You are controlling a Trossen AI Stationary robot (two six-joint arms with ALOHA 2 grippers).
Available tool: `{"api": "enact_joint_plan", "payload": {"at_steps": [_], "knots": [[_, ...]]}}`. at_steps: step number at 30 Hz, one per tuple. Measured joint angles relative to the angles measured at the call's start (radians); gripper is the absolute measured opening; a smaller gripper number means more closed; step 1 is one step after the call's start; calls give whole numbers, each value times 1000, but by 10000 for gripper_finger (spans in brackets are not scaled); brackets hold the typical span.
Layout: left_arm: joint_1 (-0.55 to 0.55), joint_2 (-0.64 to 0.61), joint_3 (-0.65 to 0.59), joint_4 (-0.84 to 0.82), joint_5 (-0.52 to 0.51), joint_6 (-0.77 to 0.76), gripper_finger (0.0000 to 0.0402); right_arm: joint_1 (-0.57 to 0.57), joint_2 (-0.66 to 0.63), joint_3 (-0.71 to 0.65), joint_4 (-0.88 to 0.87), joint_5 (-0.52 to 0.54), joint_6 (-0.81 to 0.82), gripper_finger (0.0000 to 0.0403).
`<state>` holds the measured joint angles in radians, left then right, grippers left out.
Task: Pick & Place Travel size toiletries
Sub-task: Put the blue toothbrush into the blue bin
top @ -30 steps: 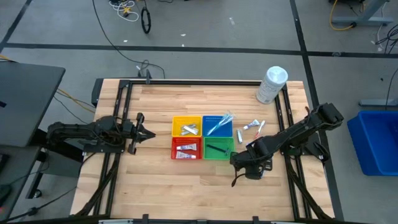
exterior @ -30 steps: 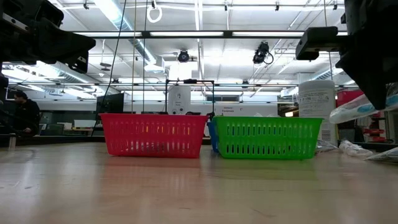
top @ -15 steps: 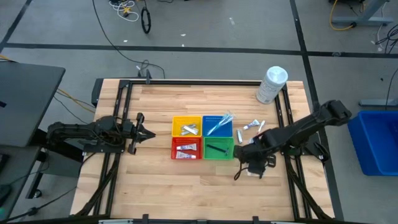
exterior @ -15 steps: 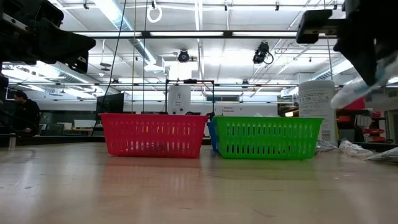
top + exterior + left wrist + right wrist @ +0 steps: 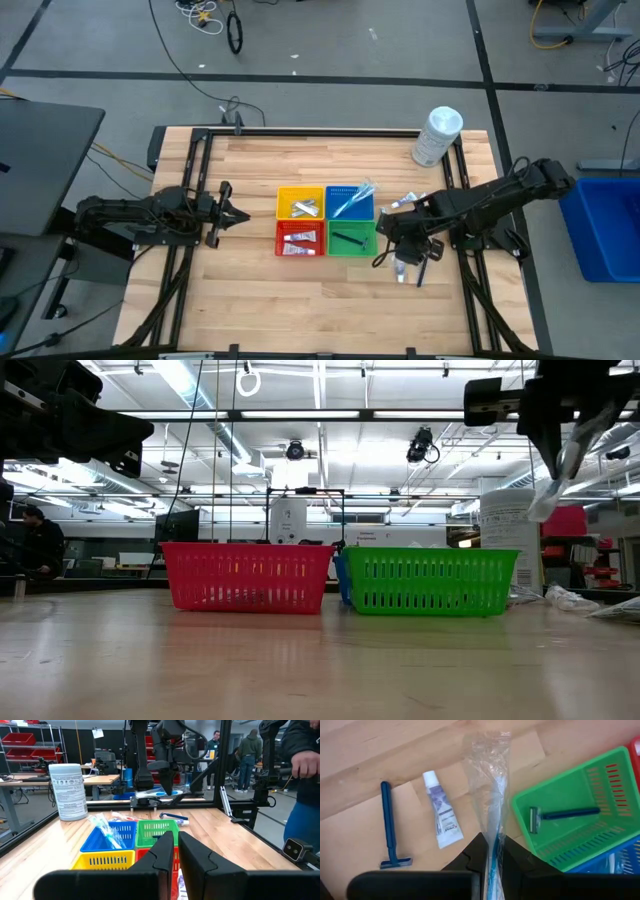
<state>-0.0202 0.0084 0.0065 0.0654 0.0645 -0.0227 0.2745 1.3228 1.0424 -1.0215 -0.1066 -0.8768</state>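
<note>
Since the earlier frame, the right gripper (image 5: 491, 851) rose with its wrapped toothbrush (image 5: 490, 795), fingers clamped on it. Beyond the fingers lies the green basket (image 5: 600, 845). Left gripper (image 5: 172, 851) waits, fingers together.

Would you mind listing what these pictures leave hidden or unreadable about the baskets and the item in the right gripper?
- Low view: the yellow basket is hidden behind the red basket.
- High view: the print on the red basket's tubes is too small to read.
- Right wrist view: the wrapped toothbrush runs down between the right gripper fingers, so its lower end is hidden.
- Right wrist view: the print on the white tube is too small to read.
</note>
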Motion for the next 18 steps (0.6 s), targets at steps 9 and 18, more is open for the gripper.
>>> {"api": "enact_joint_plan", "payload": {"at_steps": [9,18], "knots": [[0,0,0,0,0,0,32,-37,-1,0,65,0,9,39],[0,0,0,0,0,0,32,-75,-19,0,160,0,65,39]]}}
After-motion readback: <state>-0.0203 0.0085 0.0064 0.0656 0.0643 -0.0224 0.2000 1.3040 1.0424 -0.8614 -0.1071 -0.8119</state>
